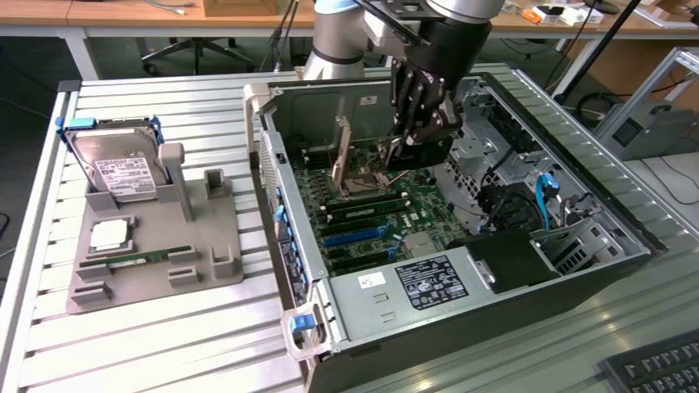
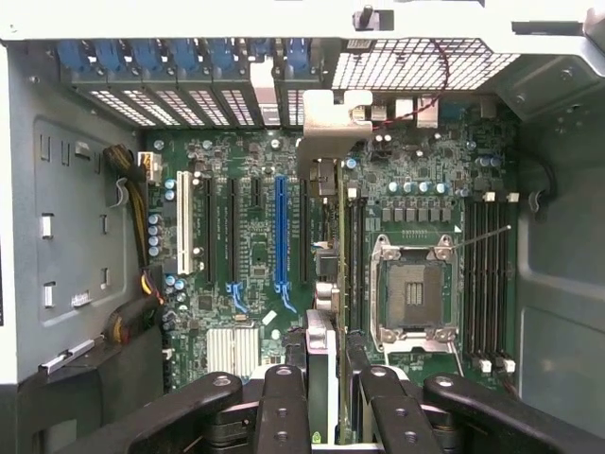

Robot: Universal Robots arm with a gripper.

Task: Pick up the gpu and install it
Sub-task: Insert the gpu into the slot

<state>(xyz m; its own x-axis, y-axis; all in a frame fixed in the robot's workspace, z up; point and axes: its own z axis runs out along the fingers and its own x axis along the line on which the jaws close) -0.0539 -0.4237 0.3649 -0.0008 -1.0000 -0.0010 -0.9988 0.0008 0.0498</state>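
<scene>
Green circuit board seen edge-on — the gpu point(image 2: 338, 246) — hangs clamped between the black fingers point(image 2: 284, 407) of the gripper point(image 2: 326, 397), its silver bracket toward the case's rear slots. In the exterior view the gripper point(image 1: 421, 139) is inside the open computer case point(image 1: 611, 262), above the motherboard point(image 1: 366, 221). The card appears not yet seated — hard to judge. The hard drive point(image 1: 120, 168) stands in the grey holder point(image 1: 164, 262) beside the case.

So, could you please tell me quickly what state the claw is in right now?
Claw: closed on the gpu, held edge-on over the motherboard inside the case.
</scene>
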